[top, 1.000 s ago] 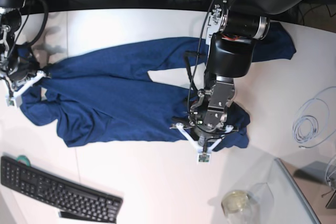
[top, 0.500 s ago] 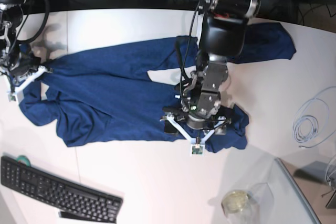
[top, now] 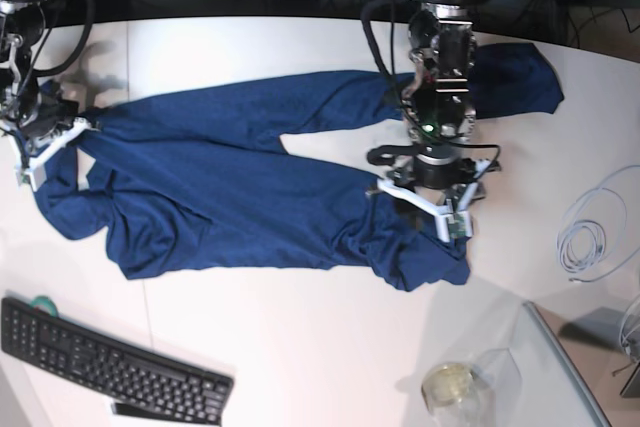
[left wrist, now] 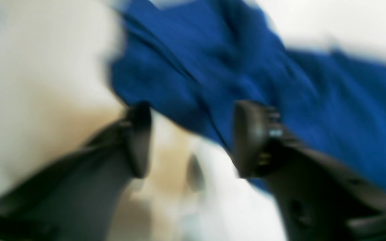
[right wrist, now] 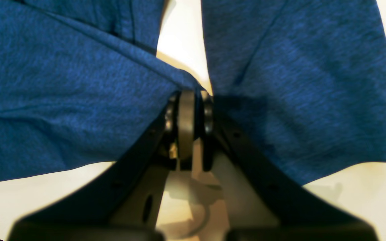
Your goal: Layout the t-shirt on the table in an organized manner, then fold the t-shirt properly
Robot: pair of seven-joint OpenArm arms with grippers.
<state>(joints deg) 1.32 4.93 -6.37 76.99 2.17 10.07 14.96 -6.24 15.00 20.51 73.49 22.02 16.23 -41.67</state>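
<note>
1. The t-shirt [top: 240, 187] lies across the middle of the desk [top: 300, 347], stretched from the left edge toward the far right corner. It is not yet flat: the body is rumpled, a white gap of desk shows between two parts of the cloth, and the lower right end is bunched into a lump.
2. My judgement is that the laying-out step is only partly done, and no fold has been made. What is left is to smooth the cloth, square the sleeves and hem, then do all the folding.
3. The right gripper [right wrist: 186, 100] sits at the left end of the shirt with its jaws pressed together on a pinch of the blue cloth; the wrist view shows the fabric drawn into them.
4. The left gripper [left wrist: 193, 134] hovers over the bunched right end with its jaws apart and nothing between them. One finger [left wrist: 250, 137] overlaps the cloth edge in the picture, but no grip shows.
5. Hard to make out: the left wrist view is badly blurred, so whether a jaw touches the cloth I cannot tell. Which parts are sleeves, collar or hem is unclear under the wrinkles, and the left arm hides part of the shirt's right side.
</note>
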